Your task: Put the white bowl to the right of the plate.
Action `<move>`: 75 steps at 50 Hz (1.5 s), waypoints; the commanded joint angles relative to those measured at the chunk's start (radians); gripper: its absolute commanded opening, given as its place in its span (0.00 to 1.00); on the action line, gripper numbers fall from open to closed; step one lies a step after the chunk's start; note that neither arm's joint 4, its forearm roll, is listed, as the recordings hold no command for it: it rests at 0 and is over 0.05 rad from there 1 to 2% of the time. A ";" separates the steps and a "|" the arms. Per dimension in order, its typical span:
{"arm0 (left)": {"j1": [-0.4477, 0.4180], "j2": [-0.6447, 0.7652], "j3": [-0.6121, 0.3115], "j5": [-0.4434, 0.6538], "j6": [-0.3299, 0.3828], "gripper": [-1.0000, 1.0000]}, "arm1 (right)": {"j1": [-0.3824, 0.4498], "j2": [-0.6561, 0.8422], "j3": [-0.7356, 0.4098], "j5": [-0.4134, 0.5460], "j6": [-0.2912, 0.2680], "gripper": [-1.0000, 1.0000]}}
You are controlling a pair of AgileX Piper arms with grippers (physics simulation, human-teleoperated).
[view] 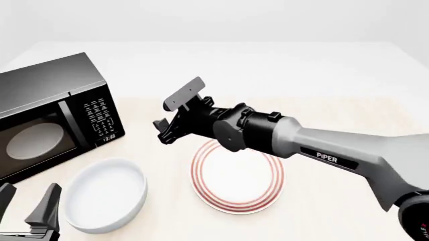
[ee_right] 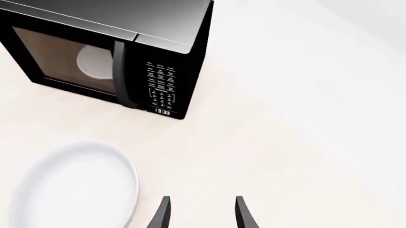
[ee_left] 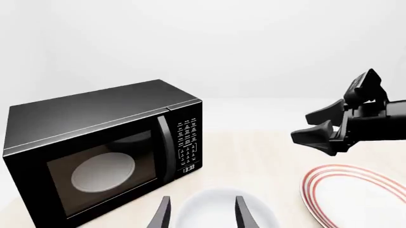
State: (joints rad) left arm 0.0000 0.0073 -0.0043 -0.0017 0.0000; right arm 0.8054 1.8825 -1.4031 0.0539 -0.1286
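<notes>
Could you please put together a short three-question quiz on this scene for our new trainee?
1. True or false: the white bowl already sits to the right of the plate in the front view.
2. Which appliance stands at the table's left side? A) toaster B) microwave C) kettle
3. Fill in: the right gripper hangs above the table just beyond the plate, and its fingers are ____.

Key
1. False: the bowl lies left of the plate, apart from it.
2. B.
3. Open, holding nothing. The left gripper is open too, pointing at the bowl.
</notes>
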 commanded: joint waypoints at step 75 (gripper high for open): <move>0.000 0.000 0.000 0.000 0.000 1.00 | 0.167 0.290 -0.173 0.054 0.250 1.00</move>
State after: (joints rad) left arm 0.0000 0.0073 -0.0043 -0.0017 0.0000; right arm 0.9678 2.1590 -1.5780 0.1203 0.1029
